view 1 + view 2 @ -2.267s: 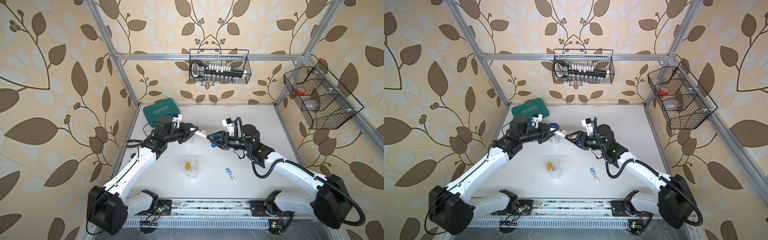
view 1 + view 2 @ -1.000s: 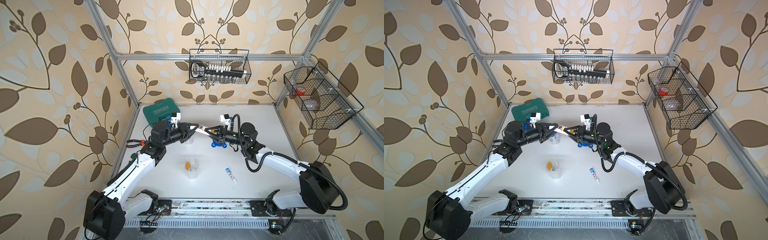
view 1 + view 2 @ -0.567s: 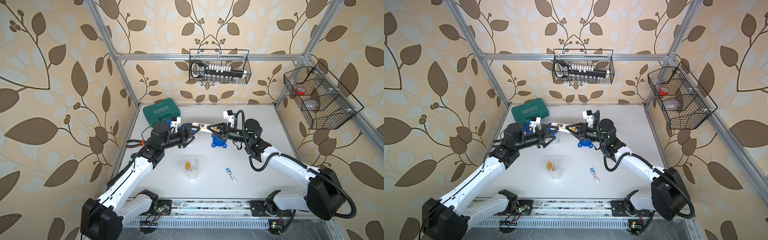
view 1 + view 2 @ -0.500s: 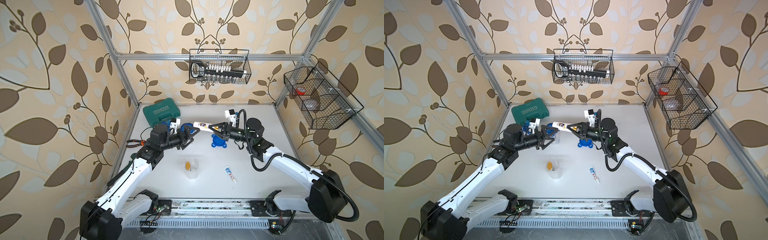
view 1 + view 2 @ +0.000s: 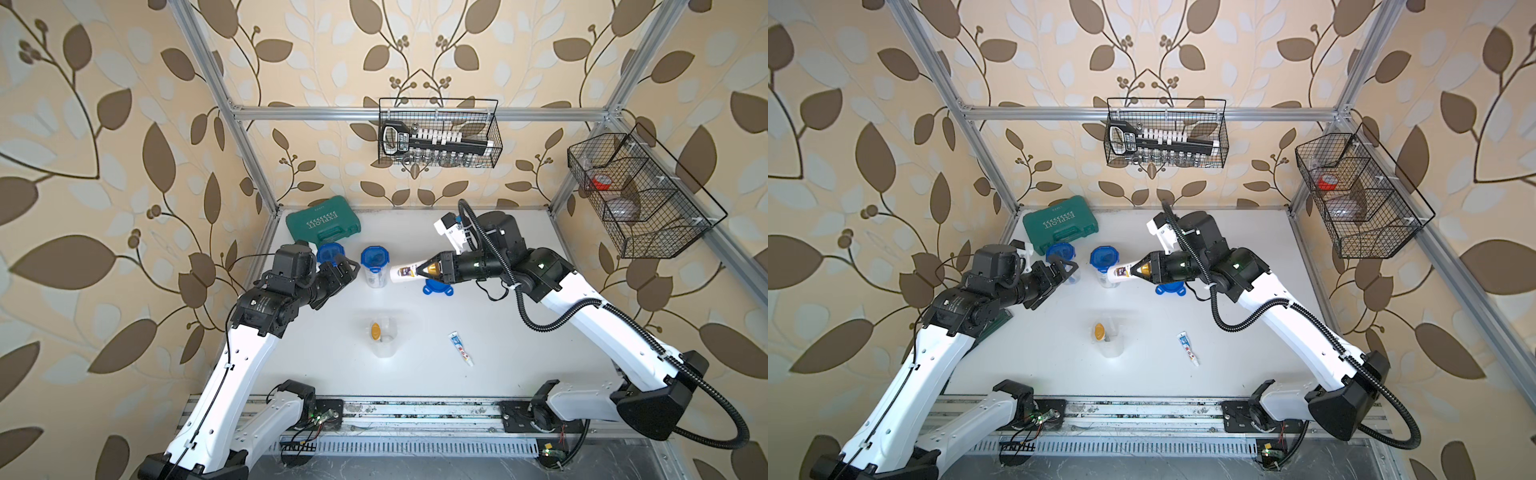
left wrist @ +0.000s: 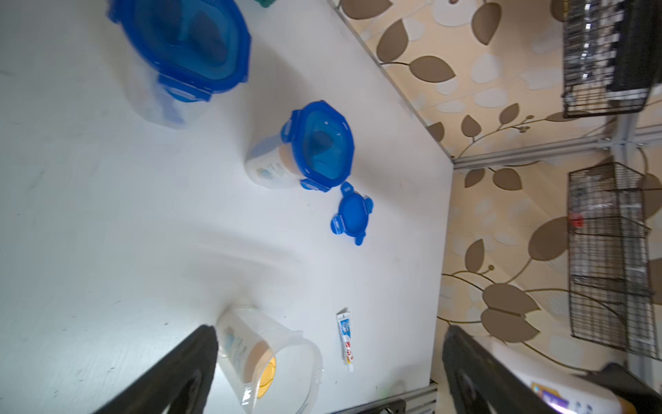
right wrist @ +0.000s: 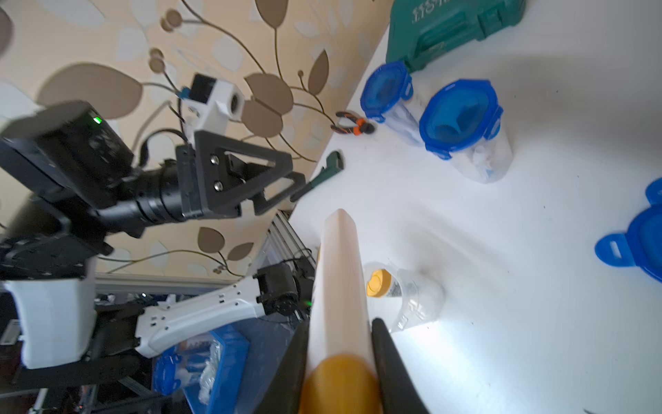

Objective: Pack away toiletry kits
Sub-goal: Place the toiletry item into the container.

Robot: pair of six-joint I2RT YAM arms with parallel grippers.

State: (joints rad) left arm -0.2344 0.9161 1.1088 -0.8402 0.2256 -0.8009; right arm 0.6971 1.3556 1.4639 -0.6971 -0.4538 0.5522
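My right gripper point(image 5: 419, 270) point(image 5: 1134, 270) point(image 7: 339, 325) is shut on a white gold-capped bottle point(image 5: 405, 272) point(image 5: 1119, 272) point(image 7: 340, 272), held level above the table near its cap. My left gripper point(image 5: 347, 270) point(image 5: 1065, 269) point(image 6: 329, 376) stands open and empty, a little apart from the bottle's base. Two clear jars with blue lids on point(image 5: 331, 253) point(image 5: 375, 259) stand behind. An open jar point(image 5: 382, 332) point(image 6: 265, 358) point(image 7: 412, 294) at mid-table holds another gold-capped bottle. A loose blue lid point(image 5: 437, 286) point(image 6: 351, 213) and a toothpaste tube point(image 5: 460, 348) point(image 6: 345, 337) lie on the table.
A green tool case point(image 5: 324, 222) lies at the back left corner. Wire baskets hang on the back wall point(image 5: 438, 133) and the right wall point(image 5: 640, 195). Pliers point(image 7: 353, 125) and a green-handled tool point(image 7: 322, 175) lie by the table's left edge.
My left gripper has opened, let go of the bottle and drawn back to the left. The right gripper keeps the bottle and has lifted it slightly.
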